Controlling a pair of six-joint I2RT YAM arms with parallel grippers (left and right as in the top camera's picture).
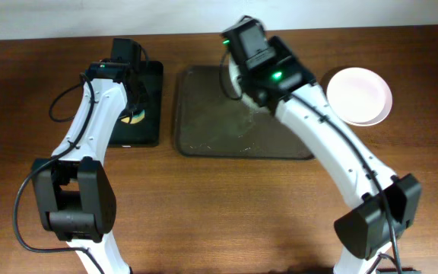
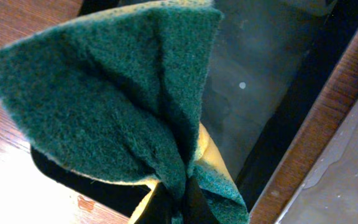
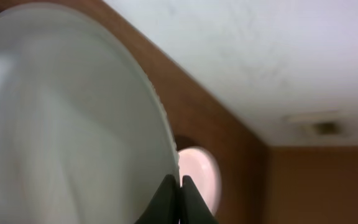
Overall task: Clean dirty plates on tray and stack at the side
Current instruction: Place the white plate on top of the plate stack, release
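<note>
Right hand (image 3: 180, 186) is pinched shut on the rim of one plate (image 3: 61, 124), held tilted near the far edge of the tray (image 1: 219, 125). Left hand (image 2: 173, 202) clamps a folded sponge (image 2: 104, 93) over the black pad left of the tray. A second plate (image 1: 360, 95) lies on the surface (image 1: 219, 205) right of the tray. We judge the plate stiff, light and breakable (glossy, likely slippery), so a firm rim grip suits.
</note>
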